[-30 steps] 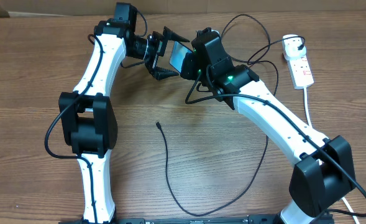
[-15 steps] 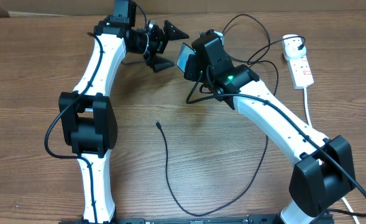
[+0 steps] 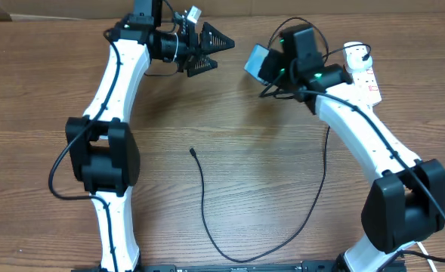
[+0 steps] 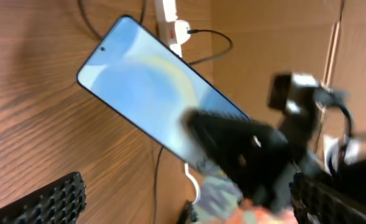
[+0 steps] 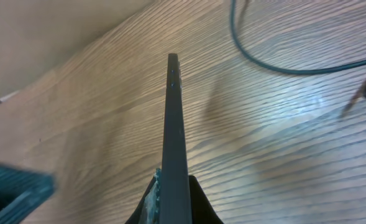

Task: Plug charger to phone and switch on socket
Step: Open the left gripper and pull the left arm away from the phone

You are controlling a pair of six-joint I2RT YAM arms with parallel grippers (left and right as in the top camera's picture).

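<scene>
Phone up off the desk, screen facing left, grasped at one end by the clenched right pincer. Left pincer released, jaws wide, apart to phone's left. Socket lies to phone's right. Charger tip lies loose on desk, well nearer the robot than phone

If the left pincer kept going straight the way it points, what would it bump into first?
Most likely the phone, held up by the right pincer. The open left pincer faces its screen across a gap. Depth is hard to judge, so it might pass by.
</scene>
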